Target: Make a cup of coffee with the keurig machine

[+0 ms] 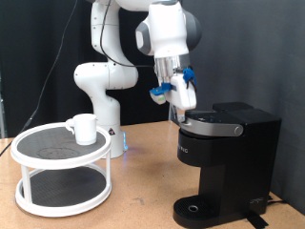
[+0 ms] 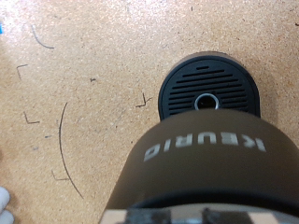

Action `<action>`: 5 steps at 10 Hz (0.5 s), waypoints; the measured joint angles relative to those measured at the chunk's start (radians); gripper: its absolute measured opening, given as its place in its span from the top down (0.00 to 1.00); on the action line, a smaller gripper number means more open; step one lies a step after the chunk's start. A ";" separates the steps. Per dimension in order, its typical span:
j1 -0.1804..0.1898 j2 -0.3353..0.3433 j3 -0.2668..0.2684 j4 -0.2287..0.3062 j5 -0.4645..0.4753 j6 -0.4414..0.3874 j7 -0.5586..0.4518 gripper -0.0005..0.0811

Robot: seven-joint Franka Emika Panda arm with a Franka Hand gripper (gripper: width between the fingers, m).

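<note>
The black keurig machine [image 1: 221, 160] stands at the exterior view's right, lid down, with its round drip base [image 1: 198, 210] in front. The white cup [image 1: 84, 128] sits on the top tier of a round white rack at the exterior view's left. My gripper [image 1: 179, 107] hangs just above the machine's lid, at its left end, far from the cup. In the wrist view I look down over the machine's front with the KEURIG lettering [image 2: 207, 144] and the drip base [image 2: 209, 91]; my fingers do not show there.
The two-tier white rack [image 1: 63, 172] with dark mesh shelves stands at the exterior view's left. The wooden tabletop [image 1: 143, 191] lies between rack and machine. A black curtain hangs behind.
</note>
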 joint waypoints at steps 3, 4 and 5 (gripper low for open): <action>-0.003 0.019 -0.006 -0.008 0.021 0.041 -0.033 0.99; -0.003 0.019 -0.009 -0.008 0.051 0.043 -0.063 0.99; -0.003 0.020 -0.014 -0.009 0.088 0.044 -0.104 0.99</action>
